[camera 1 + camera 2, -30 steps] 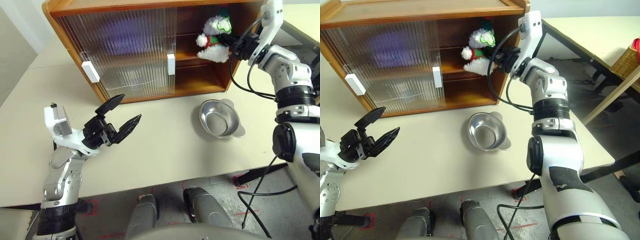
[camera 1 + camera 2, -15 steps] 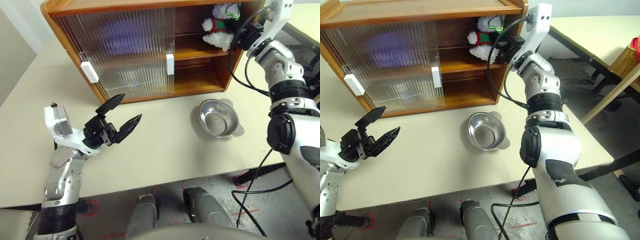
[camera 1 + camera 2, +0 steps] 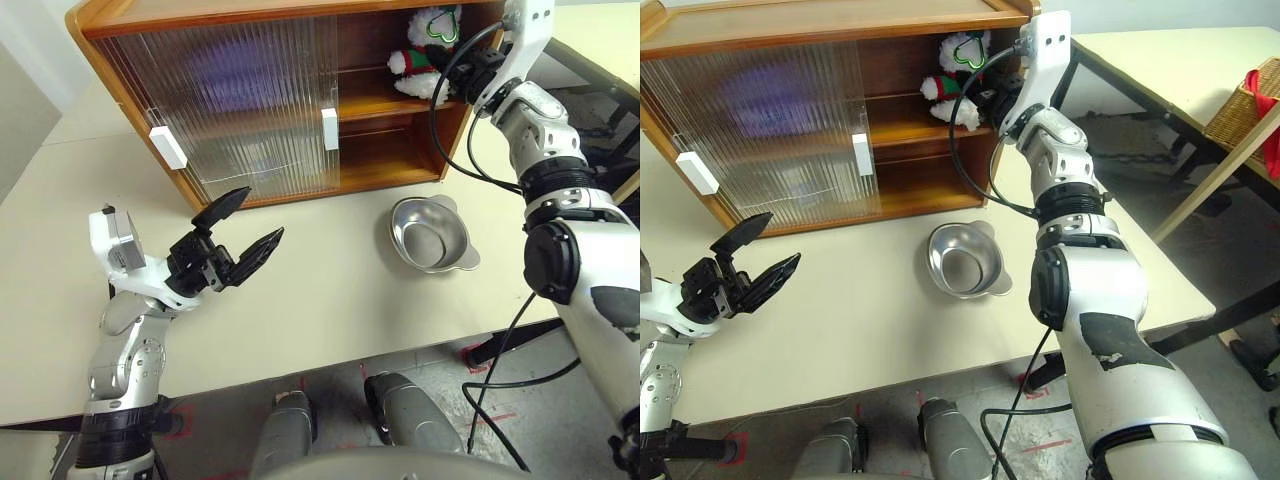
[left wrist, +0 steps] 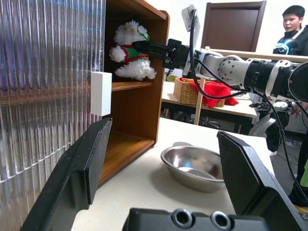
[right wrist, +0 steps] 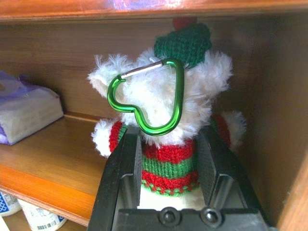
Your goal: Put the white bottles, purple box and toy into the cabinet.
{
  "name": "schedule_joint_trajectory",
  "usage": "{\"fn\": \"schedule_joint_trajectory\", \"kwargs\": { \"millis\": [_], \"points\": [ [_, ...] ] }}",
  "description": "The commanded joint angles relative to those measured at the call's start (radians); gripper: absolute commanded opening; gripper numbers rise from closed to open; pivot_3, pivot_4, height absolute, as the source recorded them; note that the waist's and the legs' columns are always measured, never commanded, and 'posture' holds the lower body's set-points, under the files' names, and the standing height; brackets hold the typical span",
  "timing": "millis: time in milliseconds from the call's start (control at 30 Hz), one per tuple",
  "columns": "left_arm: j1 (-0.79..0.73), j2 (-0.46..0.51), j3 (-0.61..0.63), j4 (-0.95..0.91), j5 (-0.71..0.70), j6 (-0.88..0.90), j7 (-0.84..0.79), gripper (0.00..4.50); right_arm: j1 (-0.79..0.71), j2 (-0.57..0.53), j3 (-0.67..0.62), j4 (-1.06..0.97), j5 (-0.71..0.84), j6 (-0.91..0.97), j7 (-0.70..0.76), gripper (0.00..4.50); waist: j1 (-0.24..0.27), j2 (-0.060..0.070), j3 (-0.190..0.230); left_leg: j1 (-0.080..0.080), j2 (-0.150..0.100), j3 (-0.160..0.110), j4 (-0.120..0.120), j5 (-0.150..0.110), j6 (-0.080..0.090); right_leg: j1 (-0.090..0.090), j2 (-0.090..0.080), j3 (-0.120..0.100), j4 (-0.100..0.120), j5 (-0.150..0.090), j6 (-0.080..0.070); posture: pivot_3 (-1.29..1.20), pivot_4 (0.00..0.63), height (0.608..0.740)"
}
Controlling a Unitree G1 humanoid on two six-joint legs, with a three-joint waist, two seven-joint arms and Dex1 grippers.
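Right wrist view looks straight at the toy (image 5: 161, 130) on the cabinet's (image 3: 250, 10) upper shelf — it sits upright, its long axis running vertically, green hat with the red pompom at the top and striped sweater below. A green heart-shaped carabiner (image 5: 147, 98) hangs over the side turned toward the camera. The right gripper (image 5: 168, 159) has its two fingers on either side of the sweater, spread about the width of the body; I cannot tell whether they press on it or stand just off it. The purple box (image 5: 26, 113) lies flat on the same shelf, deeper in, its long side along the shelf. Two white bottles show on the level beneath. Out over the table (image 3: 330, 300), the left gripper (image 3: 245, 225) hangs with its fingers wide apart and empty — well apart from the steel bowl (image 3: 430, 233).
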Motion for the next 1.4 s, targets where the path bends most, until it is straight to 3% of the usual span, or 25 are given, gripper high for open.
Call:
{"fn": "schedule_joint_trajectory", "kwargs": {
  "millis": [33,467,800,1000,1067,1167,1400],
  "points": [
    [0.013,0.0,-0.002,-0.001,0.005,0.0,-0.002,4.5,-0.032,0.006,-0.011,0.016,0.003,-0.01,0.002,2.38,0.0,0.0,0.0,0.0,0.0,0.0,0.0,0.0,0.0,0.0,0.0,0.0,0.0,0.0,0.0,-0.17,0.087,0.74],
    [0.021,0.009,0.003,-0.008,0.001,0.008,-0.002,4.5,-0.005,0.029,0.031,-0.027,-0.017,0.069,0.1,2.4,-0.007,0.0,0.0,0.0,0.0,0.0,0.0,0.0,0.0,0.0,0.0,0.0,0.0,-0.001,-0.001,-0.17,0.093,0.74],
    [0.028,0.009,0.007,-0.012,0.002,0.003,0.0,4.5,0.001,0.077,0.046,-0.112,-0.021,0.09,0.069,2.42,-0.037,0.0,0.0,0.0,0.003,0.0,-0.006,0.0,0.0,-0.003,0.002,-0.001,0.0,0.002,0.003,-0.17,0.087,0.74],
    [0.021,0.012,0.006,-0.009,0.002,0.004,-0.002,4.5,0.053,0.081,0.071,-0.194,-0.041,0.089,0.04,0.44,-0.046,0.0,0.0,0.001,0.005,0.0,-0.007,0.0,0.0,-0.003,0.003,-0.002,0.0,0.002,0.002,-0.18,0.087,0.74],
    [0.019,0.013,0.005,-0.008,0.001,0.006,-0.004,4.5,0.081,0.071,0.076,-0.219,-0.047,0.09,0.03,0.01,-0.045,0.0,0.0,0.001,0.005,0.0,-0.004,0.0,0.0,-0.002,0.003,-0.002,0.001,0.003,0.002,-0.18,0.089,0.74],
    [0.018,0.015,0.001,-0.007,0.001,0.009,-0.007,4.5,0.11,0.063,0.079,-0.258,-0.04,0.103,0.021,0.0,-0.044,0.0,0.0,0.001,0.004,0.0,0.0,0.0,0.0,0.0,0.003,-0.002,0.001,0.0,-0.003,-0.19,0.09,0.74],
    [0.02,0.015,-0.001,-0.005,-0.001,0.01,-0.012,4.5,0.116,0.097,0.082,-0.332,-0.019,0.128,-0.007,0.0,-0.046,0.0,0.0,0.001,0.001,0.0,0.003,0.001,0.002,0.002,0.001,0.0,0.0,0.0,0.003,-0.19,0.093,0.74]
  ]
}}
